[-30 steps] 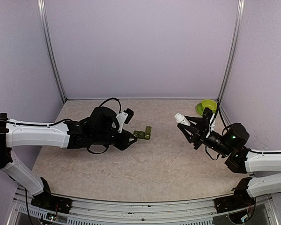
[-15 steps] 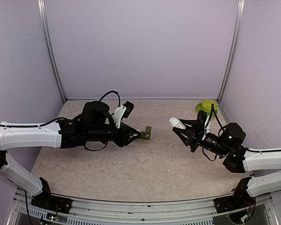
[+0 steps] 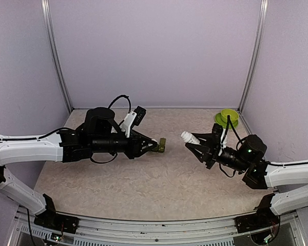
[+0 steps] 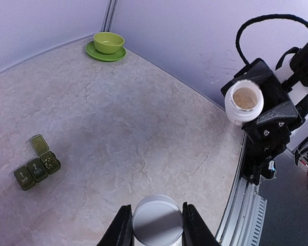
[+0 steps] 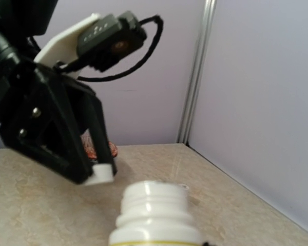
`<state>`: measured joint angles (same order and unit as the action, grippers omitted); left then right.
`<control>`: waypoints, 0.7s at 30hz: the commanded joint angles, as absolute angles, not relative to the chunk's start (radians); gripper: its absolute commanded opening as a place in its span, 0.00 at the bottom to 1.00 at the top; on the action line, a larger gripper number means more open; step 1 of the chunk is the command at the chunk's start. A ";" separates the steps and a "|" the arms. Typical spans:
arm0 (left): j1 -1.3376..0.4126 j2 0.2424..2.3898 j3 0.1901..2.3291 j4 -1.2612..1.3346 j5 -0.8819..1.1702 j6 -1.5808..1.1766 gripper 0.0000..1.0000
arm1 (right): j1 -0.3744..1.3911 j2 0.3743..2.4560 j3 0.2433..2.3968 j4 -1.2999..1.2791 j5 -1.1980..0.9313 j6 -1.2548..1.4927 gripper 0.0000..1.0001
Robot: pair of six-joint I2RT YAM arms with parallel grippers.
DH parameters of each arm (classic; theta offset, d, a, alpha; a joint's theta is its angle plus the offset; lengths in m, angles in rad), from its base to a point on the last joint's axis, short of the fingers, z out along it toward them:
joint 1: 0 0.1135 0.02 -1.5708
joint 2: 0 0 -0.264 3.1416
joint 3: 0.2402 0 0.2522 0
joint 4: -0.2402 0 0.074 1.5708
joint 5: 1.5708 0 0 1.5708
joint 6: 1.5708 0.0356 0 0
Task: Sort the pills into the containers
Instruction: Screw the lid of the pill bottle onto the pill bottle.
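- Containers (image 3: 161, 145): dark green strip lying mid-surface (image 3: 143, 179), same spot as a second ago. The left wrist view shows one end compartment with its lid flipped open and the other two shut.
- Pill bottle (image 3: 189, 137): uncapped, tipped well over, mouth toward the left arm. It has travelled from nearer the lime-green bowl (image 3: 227, 116) toward the centre.
- Right end effector (image 3: 196, 141): clamped on the bottle's body.
- Left end effector (image 4: 155, 233): pinching the white cap (image 4: 156, 218). Its arm has stretched flatter, tip just beside the strip.
- Reading: a pour is being lined up. The bottle is still apart from the open compartment, and no pills can be seen falling.
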<state>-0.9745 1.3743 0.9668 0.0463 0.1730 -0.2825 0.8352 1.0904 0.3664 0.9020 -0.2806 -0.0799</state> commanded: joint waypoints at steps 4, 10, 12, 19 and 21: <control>-0.983 1.328 0.966 0.134 0.242 -0.299 0.25 | 0.864 1.113 0.389 0.943 -0.301 -0.091 0.28; -0.985 1.324 0.965 0.164 0.289 -0.318 0.25 | 0.877 1.120 0.394 0.955 -0.298 -0.097 0.28; -0.985 1.325 0.965 0.176 0.305 -0.328 0.25 | 0.883 1.121 0.397 0.960 -0.299 -0.098 0.28; -0.986 1.323 0.961 0.223 0.333 -0.363 0.25 | 0.903 1.138 0.415 0.960 -0.295 -0.111 0.28; -0.986 1.326 0.958 0.244 0.344 -0.364 0.25 | 0.908 1.143 0.420 0.963 -0.295 -0.114 0.28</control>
